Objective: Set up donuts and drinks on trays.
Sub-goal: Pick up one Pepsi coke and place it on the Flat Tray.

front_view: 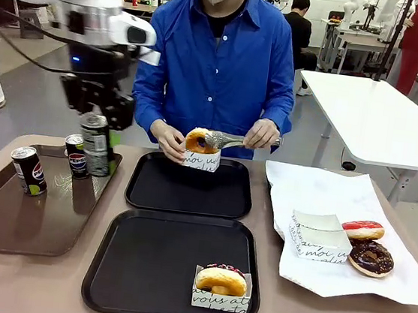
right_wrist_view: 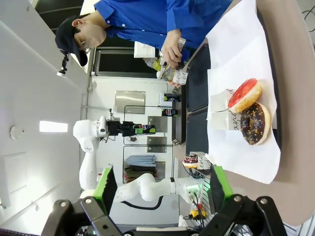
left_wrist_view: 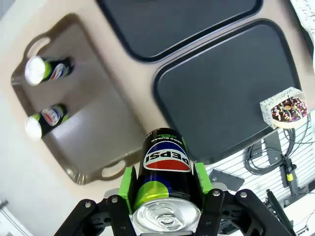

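My left gripper [front_view: 97,133] is shut on a dark Pepsi can [front_view: 97,159], held upright well above the brown tray [front_view: 6,216]. In the left wrist view the green pads [left_wrist_view: 129,184] clamp this can [left_wrist_view: 165,169] on both sides. Two more cans [front_view: 28,170] [front_view: 77,155] stand on the brown tray. Two black trays lie mid-table: the far one [front_view: 189,188] is bare, and the near one [front_view: 151,263] carries a donut in a paper holder [front_view: 222,283]. My right gripper [right_wrist_view: 162,189] stands open above the table end, with nothing between its fingers.
The person across the table holds a glazed donut in a holder [front_view: 201,146] with tongs [front_view: 230,138] over the far tray. White paper [front_view: 326,192] at the right carries a red donut [front_view: 363,229], a chocolate donut [front_view: 370,257] and an empty holder [front_view: 319,235].
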Robot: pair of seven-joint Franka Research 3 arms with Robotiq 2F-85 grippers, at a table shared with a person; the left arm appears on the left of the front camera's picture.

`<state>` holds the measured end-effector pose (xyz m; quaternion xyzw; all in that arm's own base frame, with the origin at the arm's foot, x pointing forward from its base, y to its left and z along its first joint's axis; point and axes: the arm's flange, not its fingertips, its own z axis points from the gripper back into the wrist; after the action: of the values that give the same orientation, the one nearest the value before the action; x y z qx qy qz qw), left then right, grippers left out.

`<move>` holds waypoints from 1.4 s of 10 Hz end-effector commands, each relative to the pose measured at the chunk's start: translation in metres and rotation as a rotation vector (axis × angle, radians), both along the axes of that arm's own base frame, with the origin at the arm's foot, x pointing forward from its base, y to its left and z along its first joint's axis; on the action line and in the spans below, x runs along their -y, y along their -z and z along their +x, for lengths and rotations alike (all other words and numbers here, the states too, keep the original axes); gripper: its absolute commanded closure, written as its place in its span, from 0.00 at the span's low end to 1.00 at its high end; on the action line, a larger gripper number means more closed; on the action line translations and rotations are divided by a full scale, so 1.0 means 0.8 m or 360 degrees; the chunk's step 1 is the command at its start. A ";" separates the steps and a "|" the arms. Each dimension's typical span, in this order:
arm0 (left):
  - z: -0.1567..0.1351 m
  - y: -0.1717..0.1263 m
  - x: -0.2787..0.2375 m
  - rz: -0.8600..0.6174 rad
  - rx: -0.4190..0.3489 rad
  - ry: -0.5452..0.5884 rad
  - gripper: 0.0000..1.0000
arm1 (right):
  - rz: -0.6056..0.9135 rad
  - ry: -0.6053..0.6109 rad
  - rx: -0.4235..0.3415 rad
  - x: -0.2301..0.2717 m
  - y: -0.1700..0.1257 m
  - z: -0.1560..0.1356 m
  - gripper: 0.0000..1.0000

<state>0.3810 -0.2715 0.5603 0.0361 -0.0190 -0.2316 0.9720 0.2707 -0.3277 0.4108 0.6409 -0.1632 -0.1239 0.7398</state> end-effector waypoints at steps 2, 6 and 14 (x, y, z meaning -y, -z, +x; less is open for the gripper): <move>0.037 0.047 0.062 0.0099 0.0026 0.0172 0.42 | 0.0019 0.0007 0.0009 -0.001 -0.001 0.000 0.00; 0.017 0.070 0.050 0.0185 -0.0189 0.0309 0.42 | 0.0019 0.0007 0.0009 -0.001 -0.001 0.000 0.00; -0.086 0.027 -0.125 -0.0046 -0.0036 0.0121 0.42 | 0.0019 0.0007 0.0009 -0.001 -0.001 0.000 0.00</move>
<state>0.3009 -0.1639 0.5388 0.0256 -0.0095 -0.2691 0.9627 0.2709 -0.3275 0.4106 0.6410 -0.1629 -0.1238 0.7398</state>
